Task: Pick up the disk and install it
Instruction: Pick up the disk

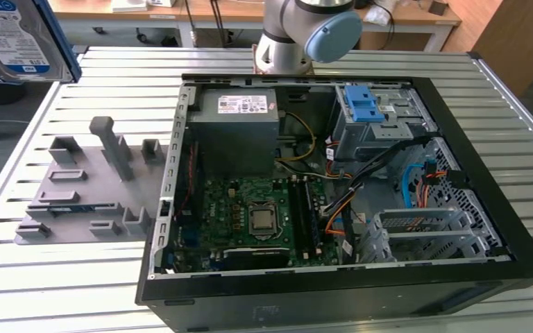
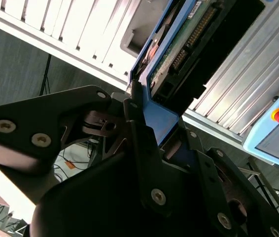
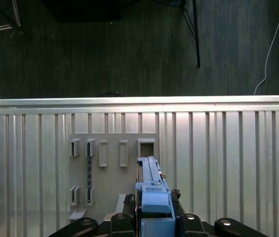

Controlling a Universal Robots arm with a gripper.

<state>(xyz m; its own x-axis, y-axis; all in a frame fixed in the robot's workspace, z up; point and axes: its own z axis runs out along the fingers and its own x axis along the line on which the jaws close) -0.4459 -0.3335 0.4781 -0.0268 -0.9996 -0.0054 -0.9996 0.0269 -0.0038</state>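
Slatted table [image 1: 63, 277] holds one computer case [image 1: 341, 290]; claw [image 3: 153, 202] grips one disk [image 1: 12, 41].

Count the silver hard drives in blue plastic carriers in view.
1. The silver metal hard drive, framed in blue plastic, is clamped in the gripper, held up at the exterior view's top left. The grey metal drive cage inside the open computer case might hide another.

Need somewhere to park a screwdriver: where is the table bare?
Bare slats of the ribbed metal table lie beside the grey slotted plastic fixture plate, widest at the exterior view's lower left. The open black computer case is crowded with boards and cables.
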